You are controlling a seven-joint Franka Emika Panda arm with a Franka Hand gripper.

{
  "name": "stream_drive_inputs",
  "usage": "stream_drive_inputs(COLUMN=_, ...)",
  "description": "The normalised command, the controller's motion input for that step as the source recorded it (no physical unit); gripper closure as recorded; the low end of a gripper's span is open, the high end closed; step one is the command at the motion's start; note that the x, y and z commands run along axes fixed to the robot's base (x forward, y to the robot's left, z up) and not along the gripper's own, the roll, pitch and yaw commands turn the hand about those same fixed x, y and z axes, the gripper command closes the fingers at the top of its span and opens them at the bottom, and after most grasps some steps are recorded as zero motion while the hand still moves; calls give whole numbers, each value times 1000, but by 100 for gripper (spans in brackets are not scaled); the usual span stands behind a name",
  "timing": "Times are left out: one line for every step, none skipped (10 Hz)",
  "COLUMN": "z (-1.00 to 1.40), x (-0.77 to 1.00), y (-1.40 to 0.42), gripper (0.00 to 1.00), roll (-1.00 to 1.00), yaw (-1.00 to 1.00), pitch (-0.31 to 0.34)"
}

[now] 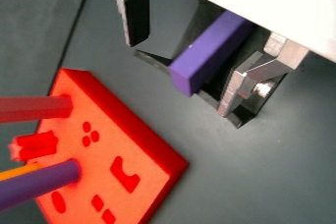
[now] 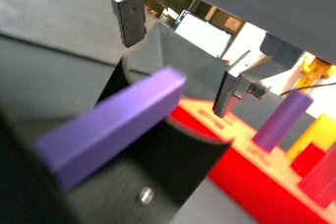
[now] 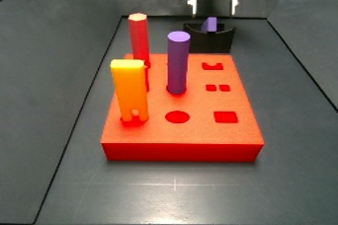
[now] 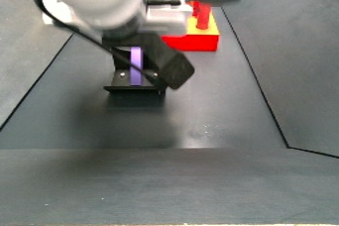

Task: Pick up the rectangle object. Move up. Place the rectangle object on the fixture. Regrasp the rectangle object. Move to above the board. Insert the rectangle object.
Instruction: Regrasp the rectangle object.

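The rectangle object point(image 1: 210, 56), a purple square-edged bar, lies in the notch of the black fixture point(image 3: 211, 39) behind the board. It also shows in a wrist view point(image 2: 112, 125) and in both side views point(image 3: 209, 24) point(image 4: 131, 63). My gripper point(image 1: 184, 73) is open just above the fixture and straddles the bar. One finger point(image 1: 136, 17) stands clear of the bar with a gap, and the other finger point(image 1: 243, 85) is close beside it. The red-orange board point(image 3: 199, 135) lies in front of the fixture, with shaped holes in its top.
A purple cylinder point(image 3: 177, 61), a yellow-orange peg point(image 3: 128, 89) and a red peg point(image 3: 137, 34) stand upright in the board. The pegs also show in a wrist view point(image 2: 282, 120). Dark sloped walls border the floor on both sides point(image 4: 265, 81).
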Motion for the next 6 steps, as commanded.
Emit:
stream_drive_inputs(z=1000, x=-33, y=-1, gripper=0, roll=52, yaw=19, pitch=-2)
stream_drive_inputs(z=904, x=-32, y=0, gripper=0, roll=55, yaw=26, pitch=20)
stream_drive_inputs(z=729, x=-30, y=2, gripper=0, roll=55, yaw=26, pitch=43)
stream_drive_inputs(z=497, x=-25, y=6, gripper=0, roll=43, yaw=17, pitch=64)
stream_drive_inputs(z=314, x=-24, y=5, gripper=0, roll=36, yaw=8, pitch=77)
stream_drive_inputs(z=688, x=-114, y=-789, gripper=0, roll=1000, yaw=38, pitch=64)
